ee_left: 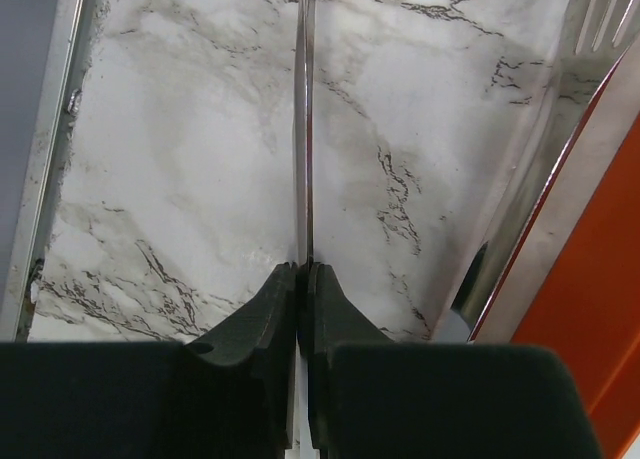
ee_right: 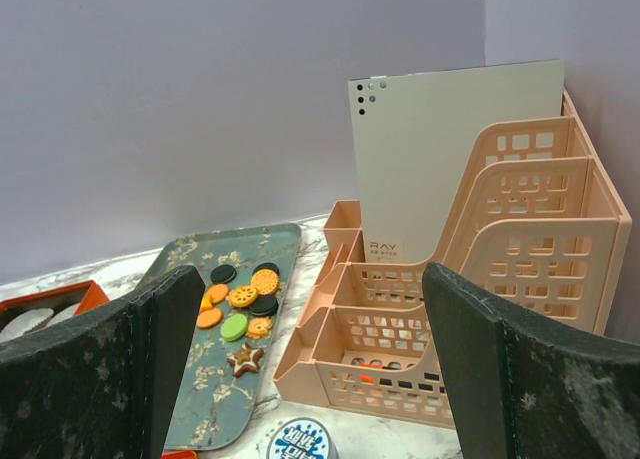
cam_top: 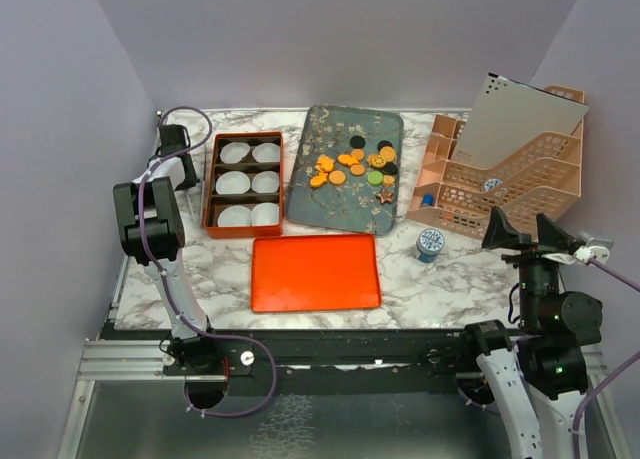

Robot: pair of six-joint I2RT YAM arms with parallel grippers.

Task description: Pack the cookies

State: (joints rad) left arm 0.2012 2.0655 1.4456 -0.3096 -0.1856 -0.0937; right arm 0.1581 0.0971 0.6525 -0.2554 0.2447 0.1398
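zero cookies (cam_top: 355,164) packed atm, all on the tray (cam_top: 318,207); L gripper (ee_left: 305,271) pinching the edge of a clear plastic cover (ee_left: 307,129), R gripper (ee_right: 310,309) wide

Left claw (ee_left: 305,271) pinched — right claw (ee_right: 310,284) agape

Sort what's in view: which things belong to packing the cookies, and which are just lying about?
Job: cookies, tray, box, liners, lid, clear plastic cover in left claw.
Lying about: organizer, folder, tin.
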